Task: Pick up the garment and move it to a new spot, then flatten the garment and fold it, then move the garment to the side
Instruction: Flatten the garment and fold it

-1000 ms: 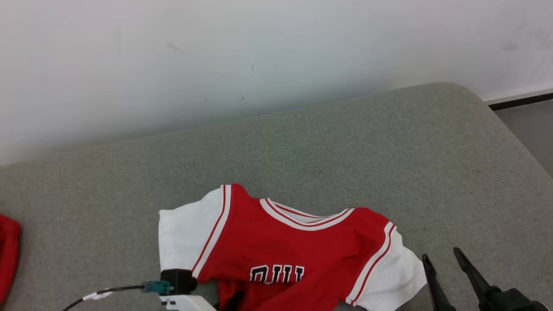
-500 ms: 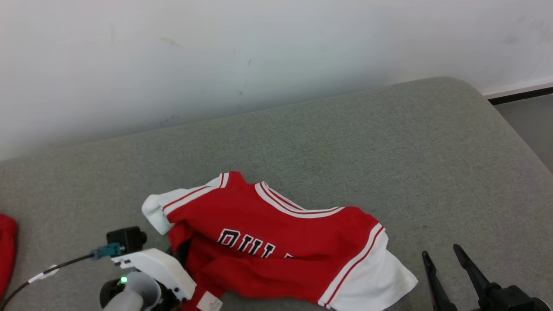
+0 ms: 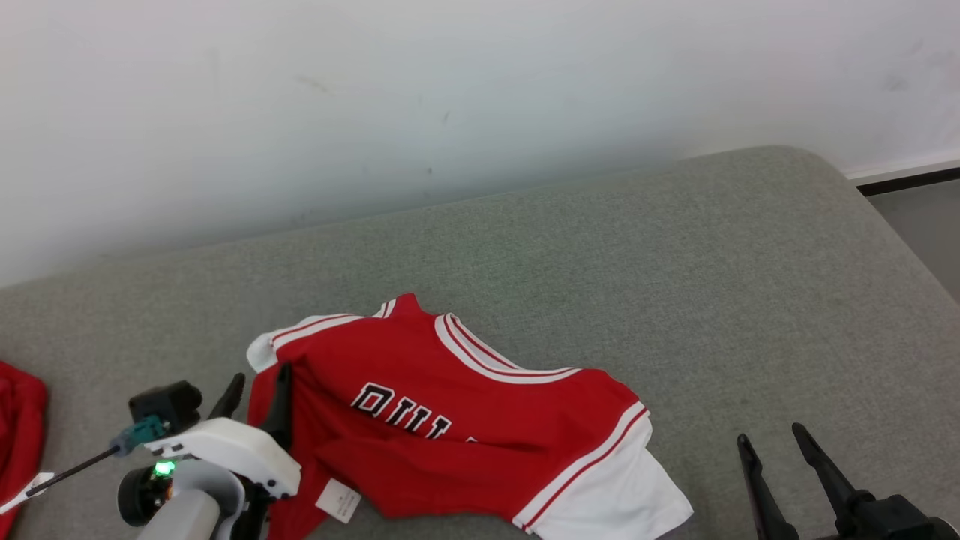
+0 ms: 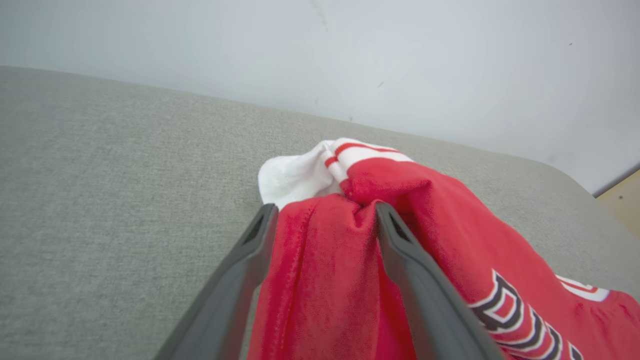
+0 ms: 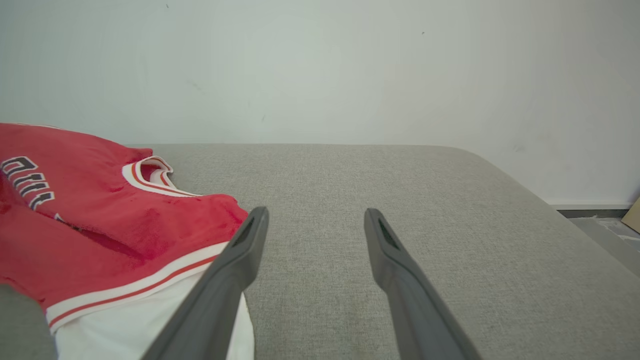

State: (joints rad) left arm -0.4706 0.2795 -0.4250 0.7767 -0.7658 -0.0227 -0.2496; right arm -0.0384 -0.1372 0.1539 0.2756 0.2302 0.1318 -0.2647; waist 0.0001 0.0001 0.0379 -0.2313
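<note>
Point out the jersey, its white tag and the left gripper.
jersey (image 3: 540, 420), head view, red chest panel.
white tag (image 3: 337, 500), head view, tag's middle.
left gripper (image 4: 325, 207), left wrist view, midway between fingertips.

Grey cushion (image 3: 675, 262) against a white wall (image 3: 450, 90) — red cloth (image 3: 15, 427) far left.

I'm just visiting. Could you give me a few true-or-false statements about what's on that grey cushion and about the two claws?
1. The jersey lies flat and smooth on the cushion. False: it is rumpled.
2. The right gripper is open and holds nothing. True.
3. The left gripper is clamped shut. False: its fingers stand apart, jersey fabric between them.
4. Another red cloth lies at far left. True.
</note>
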